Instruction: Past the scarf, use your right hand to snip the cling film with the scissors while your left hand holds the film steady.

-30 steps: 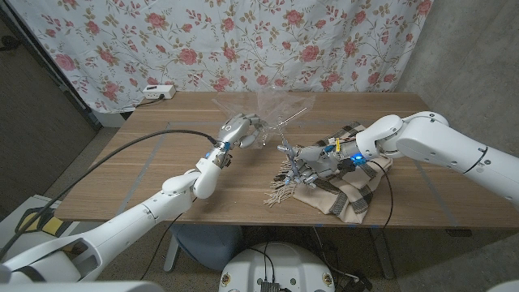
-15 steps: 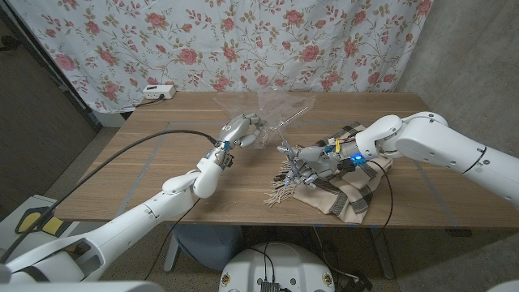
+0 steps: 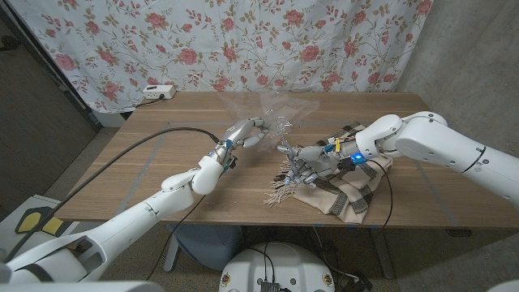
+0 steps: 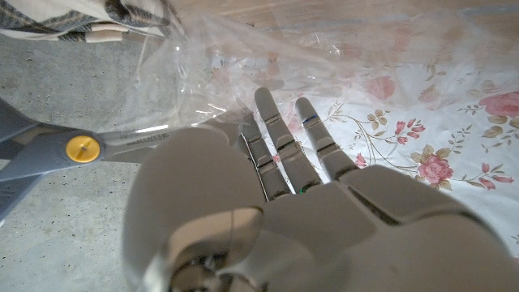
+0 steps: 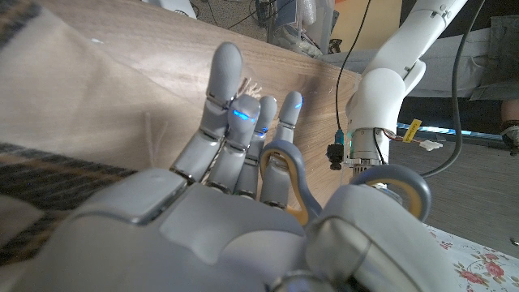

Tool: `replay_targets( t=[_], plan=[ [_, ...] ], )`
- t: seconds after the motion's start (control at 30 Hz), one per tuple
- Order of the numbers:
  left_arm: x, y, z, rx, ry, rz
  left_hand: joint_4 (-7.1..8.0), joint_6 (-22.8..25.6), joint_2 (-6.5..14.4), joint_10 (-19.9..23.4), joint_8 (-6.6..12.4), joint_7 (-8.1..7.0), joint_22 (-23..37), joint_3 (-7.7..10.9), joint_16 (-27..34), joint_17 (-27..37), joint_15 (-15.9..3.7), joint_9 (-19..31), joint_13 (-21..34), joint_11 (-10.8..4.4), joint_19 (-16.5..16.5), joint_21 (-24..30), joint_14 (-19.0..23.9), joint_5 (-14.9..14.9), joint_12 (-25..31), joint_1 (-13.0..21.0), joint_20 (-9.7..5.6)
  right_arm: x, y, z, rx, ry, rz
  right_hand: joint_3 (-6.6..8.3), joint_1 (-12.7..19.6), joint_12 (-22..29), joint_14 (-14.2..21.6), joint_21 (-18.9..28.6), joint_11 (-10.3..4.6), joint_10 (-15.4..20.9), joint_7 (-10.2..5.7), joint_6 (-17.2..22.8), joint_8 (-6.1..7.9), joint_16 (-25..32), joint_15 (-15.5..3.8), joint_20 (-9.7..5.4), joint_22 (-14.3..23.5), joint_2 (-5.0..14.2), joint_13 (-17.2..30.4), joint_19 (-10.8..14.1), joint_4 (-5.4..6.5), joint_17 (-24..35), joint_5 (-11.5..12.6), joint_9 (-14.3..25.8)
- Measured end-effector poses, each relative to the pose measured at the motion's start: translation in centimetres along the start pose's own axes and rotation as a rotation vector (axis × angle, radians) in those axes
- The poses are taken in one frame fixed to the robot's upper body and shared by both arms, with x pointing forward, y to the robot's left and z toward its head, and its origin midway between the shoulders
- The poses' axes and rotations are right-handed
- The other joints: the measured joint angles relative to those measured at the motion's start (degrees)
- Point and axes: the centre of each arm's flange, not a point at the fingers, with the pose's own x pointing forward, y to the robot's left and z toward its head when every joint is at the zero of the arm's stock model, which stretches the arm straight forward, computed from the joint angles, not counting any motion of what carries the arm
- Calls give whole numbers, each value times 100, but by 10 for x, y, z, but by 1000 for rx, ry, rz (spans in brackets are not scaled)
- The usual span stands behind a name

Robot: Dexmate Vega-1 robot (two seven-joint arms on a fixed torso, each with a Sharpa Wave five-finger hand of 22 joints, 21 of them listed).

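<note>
Centrally, my left robot hand [image 3: 246,132] grips the film [image 3: 272,109]; my right robot hand [image 3: 318,165] clamps the scissors [image 3: 285,149] over the scarf [image 3: 345,188].

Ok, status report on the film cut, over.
Left hand holds the cling film up. Right hand grips the scissors, blades at the film. Scarf under right hand; nothing blocking.

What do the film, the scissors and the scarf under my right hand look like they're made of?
Cling film: thin clear plastic, glossy and crinkled, with the curtain showing through it. Scissors: bright metal blades, grey handle loops with a yellow pivot, probably plastic. Scarf: soft woven cloth, matte brown and cream plaid with a fringe, likely wool or acrylic.
</note>
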Motion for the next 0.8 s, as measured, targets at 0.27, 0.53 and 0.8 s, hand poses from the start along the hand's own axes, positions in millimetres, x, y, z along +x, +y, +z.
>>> replay_targets(
  t=[0.27, 0.53, 0.8],
  plan=[
    [0, 1, 1, -17, -1, -13, 0, 0, 0, -1, 51, 0, -3, 0, -12, 27, 0, 49, 27, 0, 0, 45, 0, 0, 0, 0, 0, -1, 1, 0, -9, 4, 0, 0, 0, 40, 9, 0, -2, -3, -9, -10, 0, 0, 9, 0, 0, 0, -9, 0, 0, 16, 0, 0],
    [-4, 7, 1, -22, -1, 6, 0, 0, -30, -1, 73, 0, -30, 0, -44, 53, 1, 107, 77, 1, -22, 45, -1, 0, 0, -29, -22, -2, 2, 0, -12, 13, 1, 0, 0, 46, 10, 0, 6, 5, -8, -10, 0, 3, 10, 0, -1, 0, 2, 0, 0, 16, 0, 0],
    [-8, 11, 0, -27, 4, 22, 25, -24, -12, -1, 115, -24, -56, 24, -84, 80, 1, 161, 64, 1, -61, 85, -1, 0, 0, -47, -1, -1, 3, -1, -13, 18, 4, 0, 0, 46, 10, 0, 5, 4, -8, -10, 0, 4, 10, 0, -1, 0, -13, 0, 0, 15, 0, 0]
  ],
)
